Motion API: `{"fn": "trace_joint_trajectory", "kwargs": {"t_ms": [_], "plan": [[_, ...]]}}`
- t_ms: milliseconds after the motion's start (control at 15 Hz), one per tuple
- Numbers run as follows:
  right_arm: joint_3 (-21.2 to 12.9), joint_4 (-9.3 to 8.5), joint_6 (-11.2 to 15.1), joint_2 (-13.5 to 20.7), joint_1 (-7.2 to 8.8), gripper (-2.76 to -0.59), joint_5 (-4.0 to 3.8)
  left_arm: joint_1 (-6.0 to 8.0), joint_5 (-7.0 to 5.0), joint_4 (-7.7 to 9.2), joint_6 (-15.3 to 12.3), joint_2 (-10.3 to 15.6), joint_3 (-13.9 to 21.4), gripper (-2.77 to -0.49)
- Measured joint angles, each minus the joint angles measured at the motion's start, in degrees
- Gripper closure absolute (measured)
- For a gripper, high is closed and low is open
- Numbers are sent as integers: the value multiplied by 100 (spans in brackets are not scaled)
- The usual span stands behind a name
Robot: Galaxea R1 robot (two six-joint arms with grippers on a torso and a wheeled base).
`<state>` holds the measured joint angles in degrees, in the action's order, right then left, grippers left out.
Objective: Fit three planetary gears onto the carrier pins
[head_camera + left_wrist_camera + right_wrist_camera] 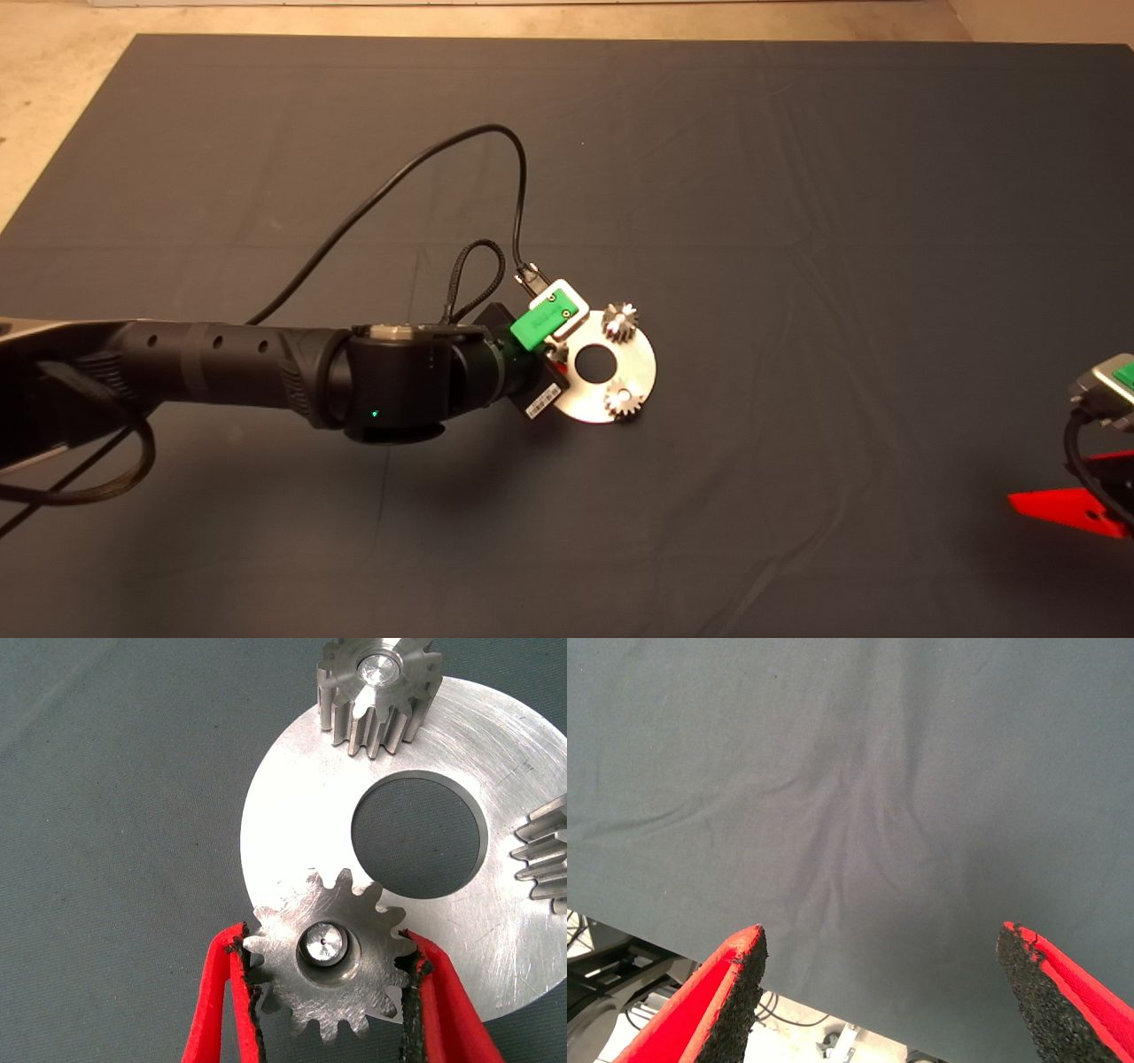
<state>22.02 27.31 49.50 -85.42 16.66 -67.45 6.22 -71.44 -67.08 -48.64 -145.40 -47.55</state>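
Gear three [330,966] sits over the last pin [323,943] on the disc [292,806], my left pincer [330,992] clamped on its teeth, so next I judge I let go, while my right pincer [881,992] waits spread apart.

No legible text in any view. A small white sticker [540,405] sits on the black wrist block just behind the left gripper [556,353], at the edge of the disc [620,365]; it carries dark barcode-like marks, too fine to read. The green cover [544,321] on top of that gripper shows faint raised or printed marks, also unreadable. No lettering or numbers seen on the gears or the mat. Right wrist view: no markings at all.
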Motion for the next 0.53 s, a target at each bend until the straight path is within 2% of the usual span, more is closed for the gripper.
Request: {"fn": "trace_joint_trajectory", "kwargs": {"t_ms": [533], "plan": [[0, 0, 0, 0, -2, -192, 0, 1, 35, 2, 8, 16, 1, -67]]}}
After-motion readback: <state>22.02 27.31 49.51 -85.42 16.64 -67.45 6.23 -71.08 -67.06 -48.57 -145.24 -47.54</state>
